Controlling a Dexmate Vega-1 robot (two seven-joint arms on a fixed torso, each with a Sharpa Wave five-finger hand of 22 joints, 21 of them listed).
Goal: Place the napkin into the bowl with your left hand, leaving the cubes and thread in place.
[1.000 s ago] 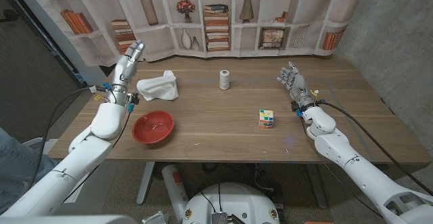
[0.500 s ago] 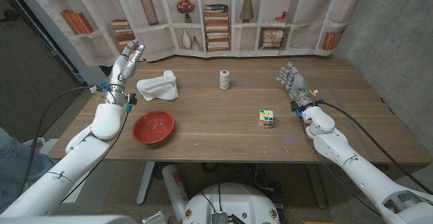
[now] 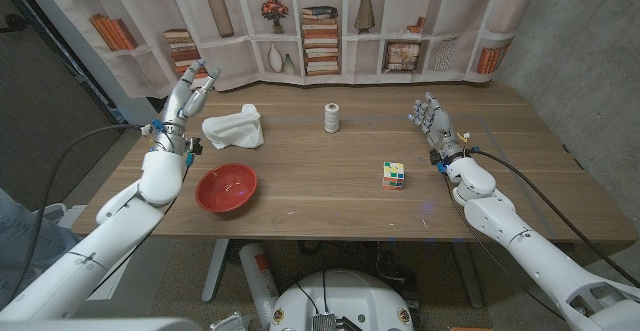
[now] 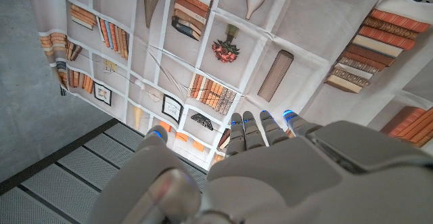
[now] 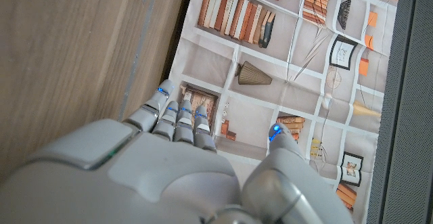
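Left hand turned almost in place – fingers spread, empty – beside crumpled white napkin

Two glossy white arms with smooth rounded shells, entering from the bottom corners of the head view. Left hand in the upper left and right hand at right of centre, both built of silver-grey metallic segments. Small blue lights on the fingertips in the wrist views, likewise on the right hand's fingertips. Black cables looping from each wrist along the forearm. Coloured connectors, blue and orange, clustered at the left wrist.
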